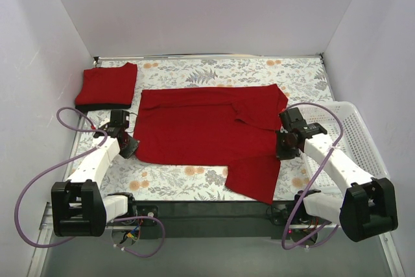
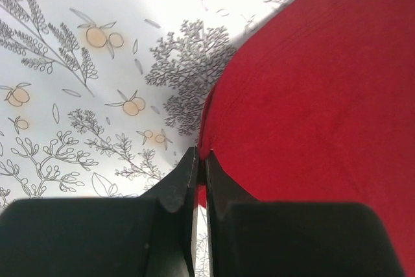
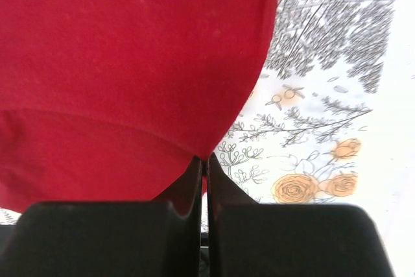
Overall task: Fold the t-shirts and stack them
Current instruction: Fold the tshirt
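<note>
A red t-shirt (image 1: 207, 128) lies spread across the middle of the flowered table, partly folded, one part hanging toward the near right. A folded red t-shirt (image 1: 107, 85) rests on a black one at the back left. My left gripper (image 1: 130, 145) is shut on the spread shirt's left edge (image 2: 214, 134). My right gripper (image 1: 280, 145) is shut on its right edge (image 3: 214, 141). Both wrist views show thin red cloth pinched between the fingertips.
A white lattice basket (image 1: 356, 134) stands at the right edge, beside my right arm. The flowered cloth (image 1: 175, 180) covers the table. White walls close in the back and both sides.
</note>
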Motion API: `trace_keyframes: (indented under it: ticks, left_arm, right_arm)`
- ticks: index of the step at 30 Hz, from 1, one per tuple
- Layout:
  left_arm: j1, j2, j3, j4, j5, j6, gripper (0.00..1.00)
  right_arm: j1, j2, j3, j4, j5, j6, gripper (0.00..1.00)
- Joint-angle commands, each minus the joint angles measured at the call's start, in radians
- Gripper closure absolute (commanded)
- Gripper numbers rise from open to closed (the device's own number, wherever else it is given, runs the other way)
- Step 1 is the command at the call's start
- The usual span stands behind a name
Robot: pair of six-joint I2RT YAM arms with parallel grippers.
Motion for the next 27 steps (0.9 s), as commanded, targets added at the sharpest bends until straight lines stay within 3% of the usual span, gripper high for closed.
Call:
trace_keyframes:
  ticks: [1, 27]
  left_arm:
    - [0.0, -0.002, 0.067, -0.024, -0.027, 0.017, 0.98]
    - [0.057, 0.197, 0.264, 0.056, 0.002, 0.046, 0.99]
  right_arm:
    - [-0.018, 0.021, 0.074, -0.052, 0.021, -0.043, 0.99]
    - [-0.107, 0.325, 0.386, -0.05, 0.014, -0.17, 0.99]
